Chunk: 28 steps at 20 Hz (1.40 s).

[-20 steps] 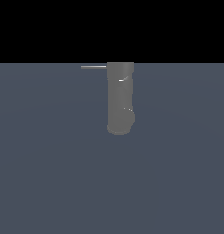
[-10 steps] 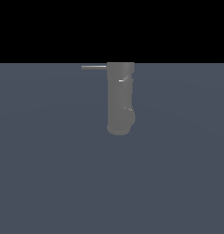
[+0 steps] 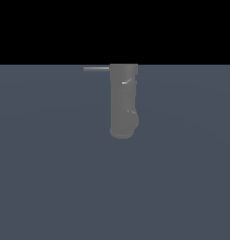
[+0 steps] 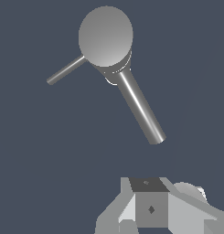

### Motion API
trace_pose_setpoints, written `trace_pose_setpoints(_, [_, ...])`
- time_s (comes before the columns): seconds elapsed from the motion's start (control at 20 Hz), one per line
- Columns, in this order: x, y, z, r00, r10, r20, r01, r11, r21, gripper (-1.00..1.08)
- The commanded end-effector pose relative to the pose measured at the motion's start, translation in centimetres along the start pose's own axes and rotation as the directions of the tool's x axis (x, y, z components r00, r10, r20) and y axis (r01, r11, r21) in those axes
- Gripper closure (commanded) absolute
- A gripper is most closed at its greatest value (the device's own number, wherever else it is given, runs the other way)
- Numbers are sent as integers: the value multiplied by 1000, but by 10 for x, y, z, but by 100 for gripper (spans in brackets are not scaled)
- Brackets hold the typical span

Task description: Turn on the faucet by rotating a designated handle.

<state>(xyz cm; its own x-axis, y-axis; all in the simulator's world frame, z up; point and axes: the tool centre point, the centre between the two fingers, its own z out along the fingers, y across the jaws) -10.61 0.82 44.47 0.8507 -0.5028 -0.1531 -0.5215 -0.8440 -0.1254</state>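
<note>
In the exterior view the faucet (image 3: 123, 101) is a dull-grey upright cylinder with a rounded lower end. Its handle (image 3: 96, 69), a thin light-grey rod, sticks out from the flat upper end toward the exterior view's left. In the wrist view the faucet (image 4: 105, 34) shows a round cap with a thicker tube (image 4: 141, 107) running off it, and the handle (image 4: 65, 70) is the thin rod on the other side. My gripper (image 4: 150, 215) shows only as grey-white blocks at the picture's edge, apart from the faucet and the handle. Nothing sits in it, and its jaws are too cut off to read.
A flat dark blue-grey surface (image 3: 50, 178) lies all around the faucet. Above its far edge the exterior view is plain black. The arm does not appear in the exterior view.
</note>
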Motion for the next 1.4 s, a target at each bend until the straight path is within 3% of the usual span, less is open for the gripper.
trace_pose_setpoints(0.0, [13, -10, 8, 998, 68, 6, -68, 998, 5, 108])
trace_pose_setpoints(0.3, [43, -34, 29, 973, 230, 11, -230, 973, 4, 108])
trace_pose_setpoints(0.65, [76, -60, 57, 912, 410, 0, -410, 912, -4, 108])
trace_pose_setpoints(1.0, [106, -87, 88, 820, 572, -33, -572, 820, -10, 108])
trace_pose_setpoints(1.35, [132, -113, 121, 702, 707, -85, -709, 705, 0, 108])
